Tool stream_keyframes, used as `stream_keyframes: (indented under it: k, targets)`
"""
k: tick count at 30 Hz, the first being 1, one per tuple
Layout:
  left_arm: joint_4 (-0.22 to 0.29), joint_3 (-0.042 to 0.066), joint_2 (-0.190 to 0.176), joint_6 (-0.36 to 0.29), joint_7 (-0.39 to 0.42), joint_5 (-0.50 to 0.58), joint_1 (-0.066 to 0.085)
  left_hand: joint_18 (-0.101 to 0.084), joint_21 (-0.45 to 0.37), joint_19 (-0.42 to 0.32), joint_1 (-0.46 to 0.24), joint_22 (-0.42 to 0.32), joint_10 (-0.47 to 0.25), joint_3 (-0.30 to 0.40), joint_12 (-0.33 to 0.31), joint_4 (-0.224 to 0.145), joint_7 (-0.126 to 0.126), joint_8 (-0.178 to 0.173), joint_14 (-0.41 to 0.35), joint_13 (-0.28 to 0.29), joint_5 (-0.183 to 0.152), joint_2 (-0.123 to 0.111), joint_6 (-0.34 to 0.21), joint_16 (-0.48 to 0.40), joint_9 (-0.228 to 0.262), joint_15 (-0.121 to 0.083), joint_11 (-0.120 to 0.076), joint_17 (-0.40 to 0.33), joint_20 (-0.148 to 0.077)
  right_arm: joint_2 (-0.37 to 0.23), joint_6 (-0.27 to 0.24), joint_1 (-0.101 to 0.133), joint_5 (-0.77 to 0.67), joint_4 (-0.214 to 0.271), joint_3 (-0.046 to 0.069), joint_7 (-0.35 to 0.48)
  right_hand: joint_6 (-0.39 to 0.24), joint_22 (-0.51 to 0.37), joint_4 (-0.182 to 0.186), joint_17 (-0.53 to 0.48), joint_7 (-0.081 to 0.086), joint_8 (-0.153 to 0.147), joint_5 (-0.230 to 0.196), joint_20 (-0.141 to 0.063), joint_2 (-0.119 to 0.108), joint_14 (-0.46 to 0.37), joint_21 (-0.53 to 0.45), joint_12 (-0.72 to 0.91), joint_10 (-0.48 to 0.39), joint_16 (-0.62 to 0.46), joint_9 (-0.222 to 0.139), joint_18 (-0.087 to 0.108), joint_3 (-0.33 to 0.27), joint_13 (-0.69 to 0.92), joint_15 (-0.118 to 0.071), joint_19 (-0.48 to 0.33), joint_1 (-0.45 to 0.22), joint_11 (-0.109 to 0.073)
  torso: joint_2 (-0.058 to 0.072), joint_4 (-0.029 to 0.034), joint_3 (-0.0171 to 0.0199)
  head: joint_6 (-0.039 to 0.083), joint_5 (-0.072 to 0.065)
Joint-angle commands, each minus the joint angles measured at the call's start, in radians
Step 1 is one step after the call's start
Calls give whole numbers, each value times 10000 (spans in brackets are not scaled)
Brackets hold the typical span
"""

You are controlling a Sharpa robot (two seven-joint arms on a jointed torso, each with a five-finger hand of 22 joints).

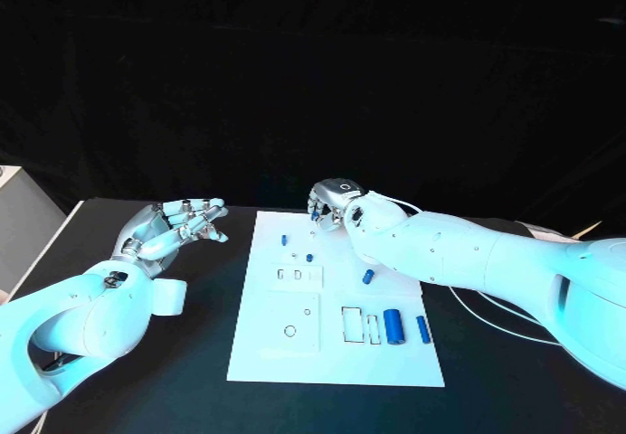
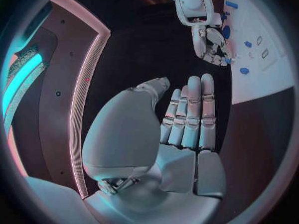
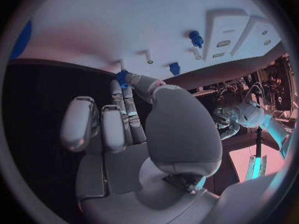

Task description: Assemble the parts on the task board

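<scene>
At the far edge of the task board (image 1: 261, 362), the right hand (image 1: 336, 203) pinches a small blue part (image 3: 121, 77) between thumb and fingertips, just above the white surface. The left hand (image 1: 170, 231) hovers over the black bench (image 1: 170, 380) beside the board, palm sideways, fingers apart, holding nothing. Further blue parts lie on the board: a large cylinder (image 1: 393, 327), a slimmer one (image 1: 422, 329) and a small piece (image 1: 368, 277) mid-board.

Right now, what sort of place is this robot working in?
Probably a robotics lab or demo test bench: a black table against dark drapes, a white task board carrying small blue cylindrical parts, and two white arms ending in silver hands.
</scene>
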Motion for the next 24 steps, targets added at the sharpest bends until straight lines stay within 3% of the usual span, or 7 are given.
stream_keyframes:
  k: [1, 24]
  targets:
    - [28, 11, 4, 151, 40, -40, 8, 13, 38, -52, -63, 17, 70, 52, 29, 10, -32, 68, -82, 13, -54, 6, 58, 36, 8, -14, -9, 17, -9, -24, 693, -119, -55, -7, -71, 0, -54, 19, -45, 13, 6, -49, 6, 15, 82, 310, 29, 56, 175, 63, 3, -168, 15, 378, 40, -49, -14, -221, 7, 5, -1, 0, 0]
    - [-80, 12, -4, 137, 11, -41, 7, 15, 139, -126, -55, 92, 70, 81, 29, -8, -36, 78, -128, 12, -55, 0, 55, 108, 15, -14, -9, 10, -5, -406, 20, -157, -392, 522, -78, -110, -5, 166, -83, 82, -7, -4, 54, 23, 100, 325, 135, 96, 224, 118, 58, -188, 44, 407, 33, -17, 3, -238, 24, 36, -12, 2, 12]
